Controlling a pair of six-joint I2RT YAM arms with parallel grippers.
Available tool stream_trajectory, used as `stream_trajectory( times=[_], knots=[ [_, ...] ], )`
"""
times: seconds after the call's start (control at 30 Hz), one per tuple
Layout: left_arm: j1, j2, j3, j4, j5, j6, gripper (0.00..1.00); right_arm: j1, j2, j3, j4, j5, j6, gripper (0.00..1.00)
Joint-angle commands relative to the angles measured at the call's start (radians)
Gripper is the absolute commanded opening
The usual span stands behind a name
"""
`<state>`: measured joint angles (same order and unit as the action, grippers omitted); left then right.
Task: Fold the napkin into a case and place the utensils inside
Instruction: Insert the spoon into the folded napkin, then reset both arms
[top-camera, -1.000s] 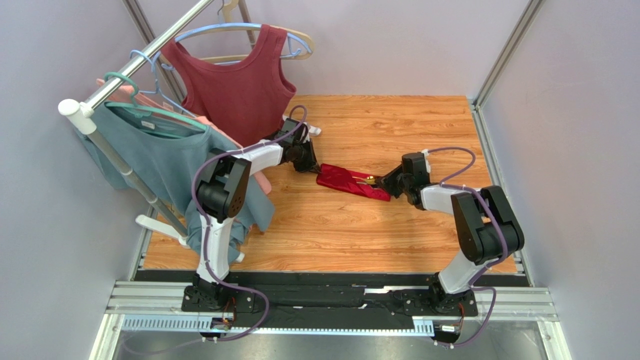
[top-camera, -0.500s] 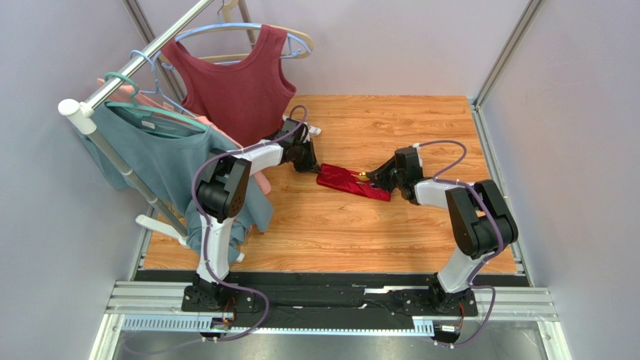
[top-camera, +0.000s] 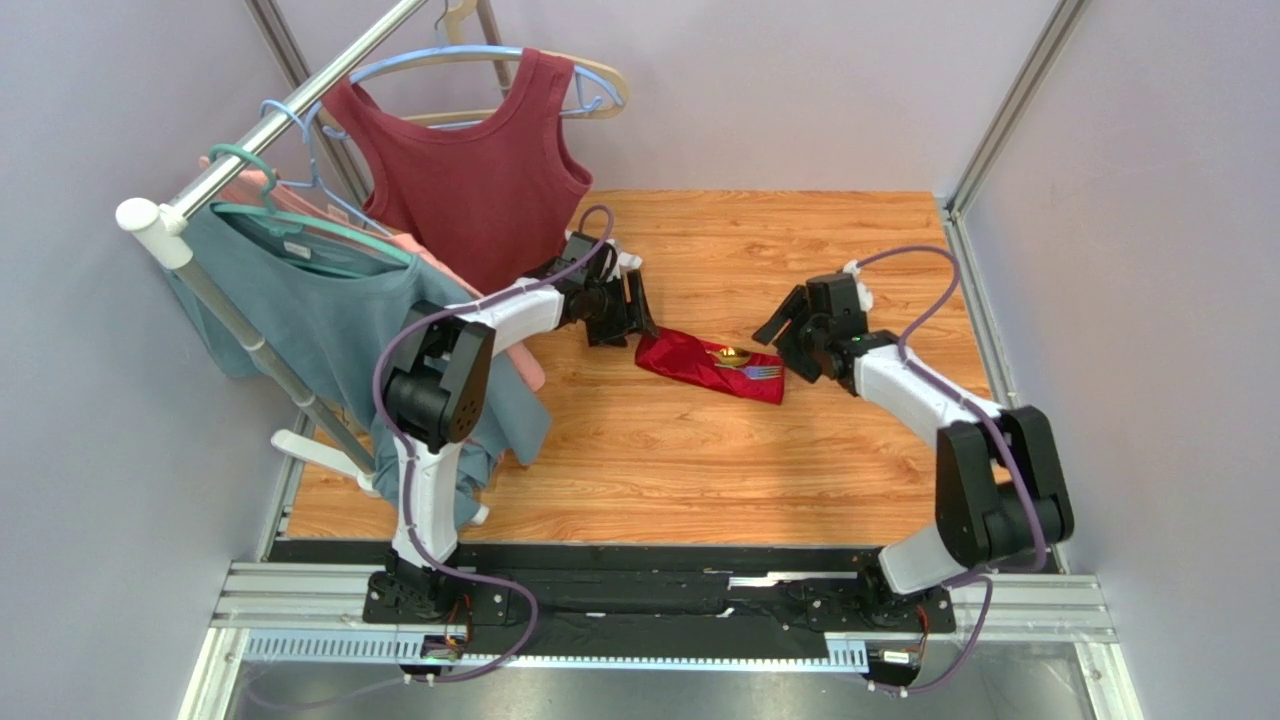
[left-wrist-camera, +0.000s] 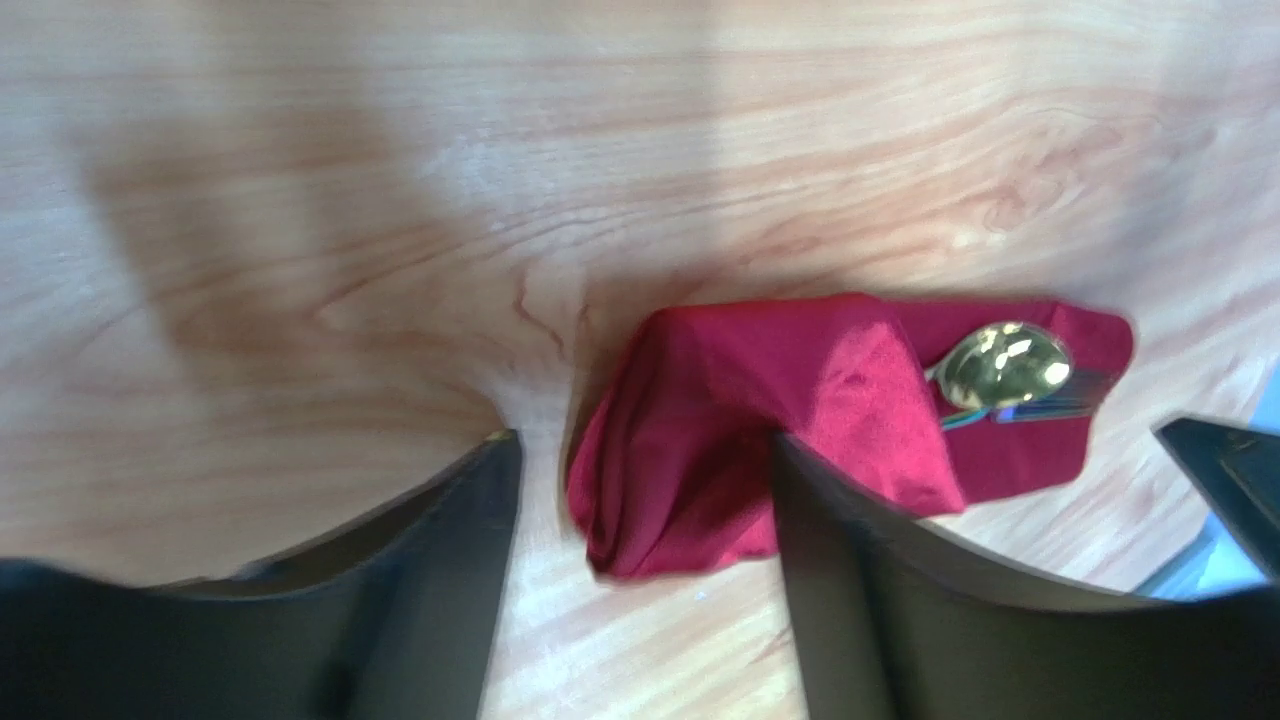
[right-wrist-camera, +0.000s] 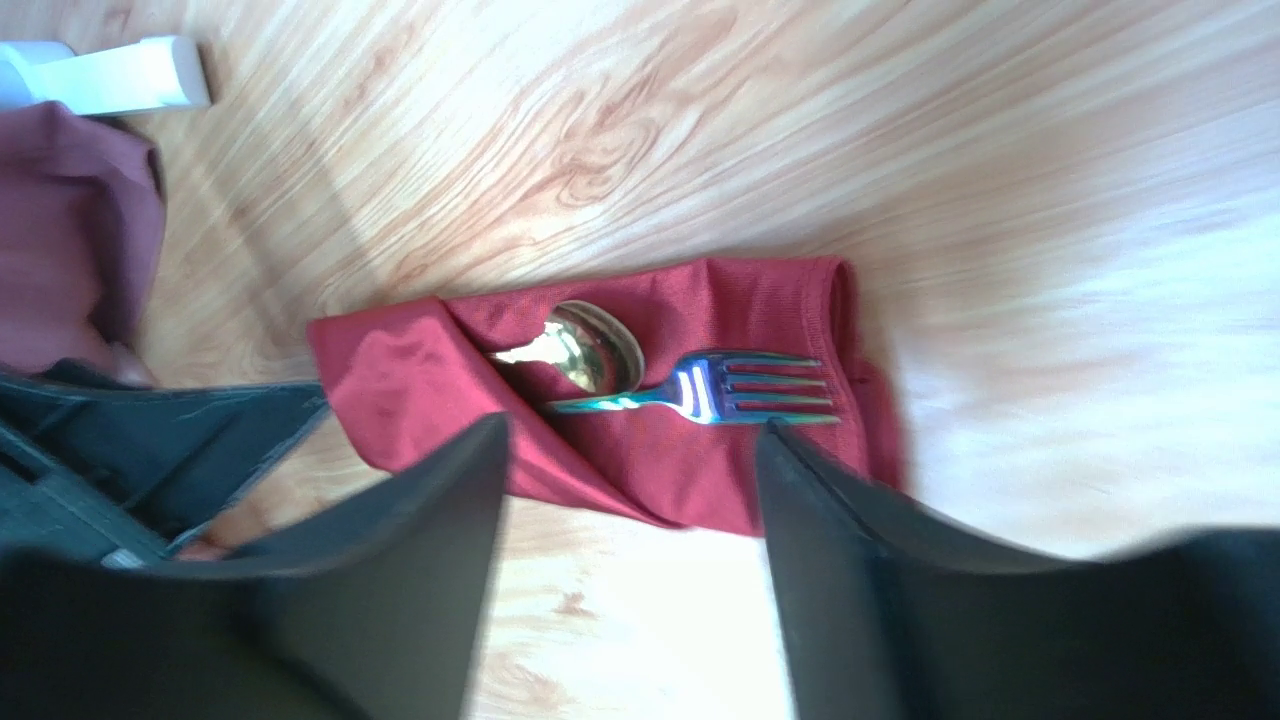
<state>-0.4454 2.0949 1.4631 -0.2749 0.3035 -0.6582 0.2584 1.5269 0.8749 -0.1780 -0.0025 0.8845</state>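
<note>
The case (top-camera: 709, 365) lies flat on the wooden table (top-camera: 706, 480), near its middle and between the two arms. In the top view its long axis runs from far left to near right, so one end faces each gripper. The closed, folded end points at the left gripper (left-wrist-camera: 643, 450). The open mouth points at the right gripper (right-wrist-camera: 631, 435).

The utensils are a gold spoon (right-wrist-camera: 594, 345) and a fork (right-wrist-camera: 721, 387). Both lie along the long axis with their handles tucked under the cloth flap. The bowl and tines show at the mouth end, resting on crimson cloth.

Left jaws: apart, nothing clamped. The folded end sits below them and partly between the fingers (left-wrist-camera: 406, 600). Whether a pad touches the cloth cannot be told.

Right jaws: apart, nothing clamped. The mouth end lies just ahead of them, across the gap.

Judgement: the case looks formed and loaded. The left arm is nearer its own end than the right, and any correction at the mouth falls to the right arm.

Obstructions: a maroon sleeveless top (top-camera: 481, 165) and a teal garment (top-camera: 301, 300) hang from a rail (top-camera: 256, 150) at far left, close behind the left arm. A small white piece (right-wrist-camera: 113, 75) lies on the table beyond the folded end. Nothing stands between the right gripper and the case
</note>
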Motion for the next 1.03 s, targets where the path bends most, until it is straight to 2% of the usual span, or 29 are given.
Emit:
stream_trajectory(
  times=[0.0,0.07,0.1,0.2,0.27,0.33,0.43,0.47,0.57,0.63,0.77,0.83,0.87,1.0],
  knots=[
    [-0.006,-0.203,-0.062,-0.038,-0.015,0.011,0.76,-0.008,-0.182,0.064,-0.335,0.167,-0.244,0.78],
    [-0.045,-0.263,-0.107,-0.011,0.028,-0.003,0.76,-0.001,-0.233,0.044,-0.374,0.164,-0.312,0.88],
    [-0.070,-0.321,-0.141,-0.015,0.031,-0.003,0.76,0.019,-0.273,0.038,-0.412,0.164,-0.334,0.96],
    [-0.180,-0.444,-0.223,-0.018,0.036,0.006,0.76,0.047,-0.321,0.016,-0.486,0.164,-0.352,1.00],
    [-0.267,-0.560,-0.291,0.026,0.023,-0.026,0.76,0.061,-0.384,0.004,-0.489,0.089,-0.355,1.00],
    [-0.334,-0.645,-0.398,0.122,0.029,-0.076,0.76,0.129,-0.462,0.006,-0.502,0.073,-0.343,1.00],
    [-0.519,-0.811,-0.448,0.112,-0.065,-0.043,0.75,0.260,-0.528,0.033,-0.557,0.108,-0.334,1.00],
    [-0.627,-0.897,-0.455,0.096,-0.167,-0.022,0.75,0.283,-0.572,0.042,-0.574,0.111,-0.328,1.00],
    [-0.796,-1.063,-0.493,0.071,-0.358,0.025,0.76,0.338,-0.679,0.041,-0.613,0.050,-0.308,1.00],
    [-0.828,-1.134,-0.526,0.086,-0.385,0.011,0.76,0.372,-0.758,0.033,-0.644,0.064,-0.302,1.00],
    [-0.843,-1.318,-0.612,0.100,-0.397,0.003,0.92,0.375,-0.951,0.007,-0.631,0.018,-0.269,1.00],
    [-0.843,-1.374,-0.636,0.105,-0.420,0.005,0.94,0.375,-1.050,-0.025,-0.598,0.013,-0.248,1.00],
    [-0.845,-1.422,-0.661,0.114,-0.437,0.009,0.95,0.375,-1.079,-0.040,-0.582,-0.044,-0.242,1.00],
    [-0.845,-1.512,-0.685,0.131,-0.477,0.051,0.96,0.374,-1.149,-0.070,-0.549,-0.042,-0.240,1.00]
  ],
)
